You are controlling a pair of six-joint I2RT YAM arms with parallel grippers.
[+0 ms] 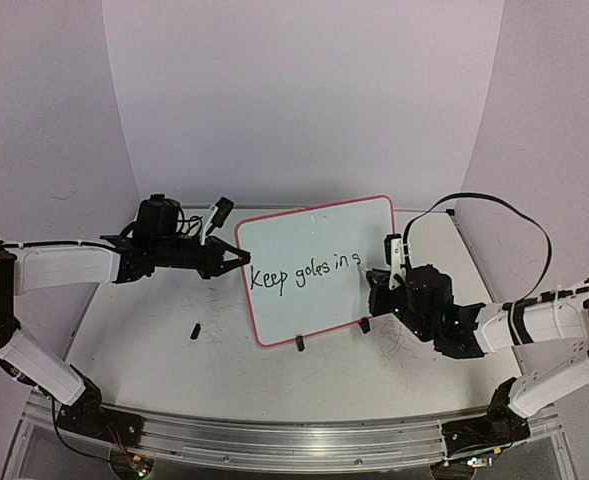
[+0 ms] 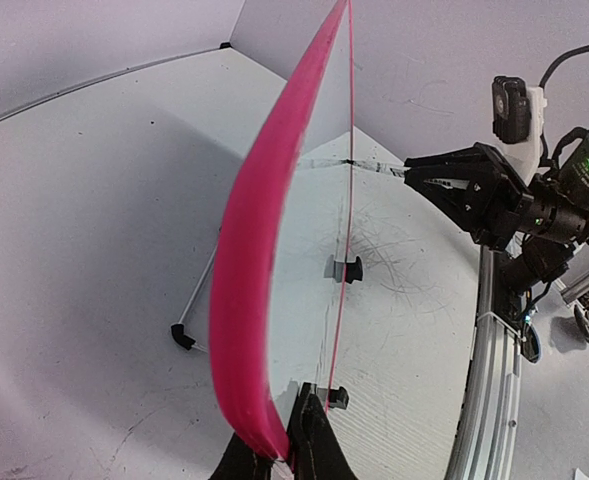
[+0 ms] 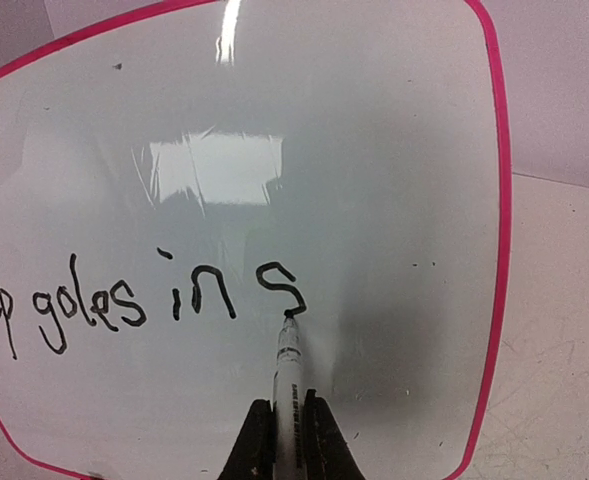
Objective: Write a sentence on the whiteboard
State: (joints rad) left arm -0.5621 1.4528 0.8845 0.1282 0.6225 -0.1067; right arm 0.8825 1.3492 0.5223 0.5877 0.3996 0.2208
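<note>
The left tool is pressed together on the 9 o'clock edge of the whiteboard; in the left wrist view its two fingers pinch the pink-red border between them. The whiteboard stands tilted on the surface, about the middle of the top view. The sentence runs across the board's middle from 9 o'clock towards 3 o'clock and reads "Keep goles in s".

At the board's 3 o'clock side the right tool is closed on a marker, which juts out between its fingers. The marker's black tip touches the board at the bottom end of the last letter, "s".

By count there are one whiteboard, one marker, one line of writing and two tools. Two black clip feet sit along the board's 6 o'clock edge. One small loose black piece lies on the surface at the board's 8 o'clock, apart from it.
</note>
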